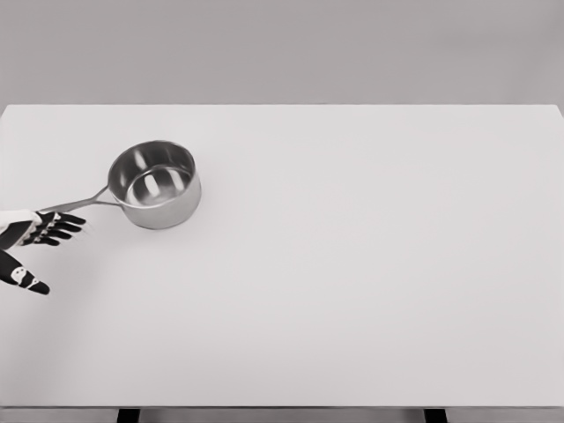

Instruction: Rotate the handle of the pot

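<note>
From the head view, the left hand point(35, 242) enters at the picture's left edge, white in the palm with black fingers point(63, 226). The fingers are spread apart and extended, pointing to the right, and the thumb point(26, 280) hangs lower, well separated from them. The hand grips nothing.

The pot point(156, 184) sits on the white table point(352, 282), up and to the right of the hand. It is a small saucepan of polished steel, round, with straight walls and a shiny inner floor that shows pale reflections. It stands upright with its mouth open to the camera.

Its handle point(79, 204) is a thin, straight metal bar that leaves the pot's wall on the side nearest the hand and runs down toward the fingers. The handle's free end lies at the top of the hand, near the knuckles; whether it touches them cannot be told.
</note>
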`<state>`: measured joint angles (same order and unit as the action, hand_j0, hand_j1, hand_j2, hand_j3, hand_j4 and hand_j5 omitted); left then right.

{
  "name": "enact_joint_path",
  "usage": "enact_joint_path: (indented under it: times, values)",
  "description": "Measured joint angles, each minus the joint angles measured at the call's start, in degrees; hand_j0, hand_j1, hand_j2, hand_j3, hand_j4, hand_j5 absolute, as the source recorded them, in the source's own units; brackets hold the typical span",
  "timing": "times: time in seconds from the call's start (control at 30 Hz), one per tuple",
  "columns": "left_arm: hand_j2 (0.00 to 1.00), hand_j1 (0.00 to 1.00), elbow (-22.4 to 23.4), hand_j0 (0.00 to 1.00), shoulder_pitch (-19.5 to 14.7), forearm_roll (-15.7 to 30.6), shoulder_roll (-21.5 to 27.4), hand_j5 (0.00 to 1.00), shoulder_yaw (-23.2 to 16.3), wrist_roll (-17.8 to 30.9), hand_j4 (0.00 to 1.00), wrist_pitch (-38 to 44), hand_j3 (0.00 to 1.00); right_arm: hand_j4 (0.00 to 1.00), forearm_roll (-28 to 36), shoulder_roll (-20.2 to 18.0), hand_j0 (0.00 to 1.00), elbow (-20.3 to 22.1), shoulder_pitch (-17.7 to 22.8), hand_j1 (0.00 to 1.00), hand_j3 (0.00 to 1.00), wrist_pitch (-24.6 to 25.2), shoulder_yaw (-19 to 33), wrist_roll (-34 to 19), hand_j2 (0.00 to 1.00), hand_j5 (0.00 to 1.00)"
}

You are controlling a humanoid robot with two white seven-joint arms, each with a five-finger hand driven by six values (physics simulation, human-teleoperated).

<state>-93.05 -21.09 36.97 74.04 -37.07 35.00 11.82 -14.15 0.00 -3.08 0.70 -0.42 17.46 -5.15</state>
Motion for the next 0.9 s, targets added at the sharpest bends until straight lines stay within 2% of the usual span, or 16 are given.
enact_joint_path:
  times: [0.3,0.9]
  values:
    - [1.00,1.00,1.78,1.00,-1.49,-0.93,-0.51,1.00,1.37,0.00,1.00,-0.01,1.00,1.00,0.00,0.00,1.00,0.00,0.00,1.00,1.00,0.00,0.01,0.03,1.00,1.00]
    - [1.00,1.00,7.77,1.00,-6.68,-6.75,-6.44,1.00,1.55,0.00,1.00,-0.01,1.00,1.00,0.00,0.00,1.00,0.00,0.00,1.00,1.00,0.00,0.00,0.00,1.00,1.00]
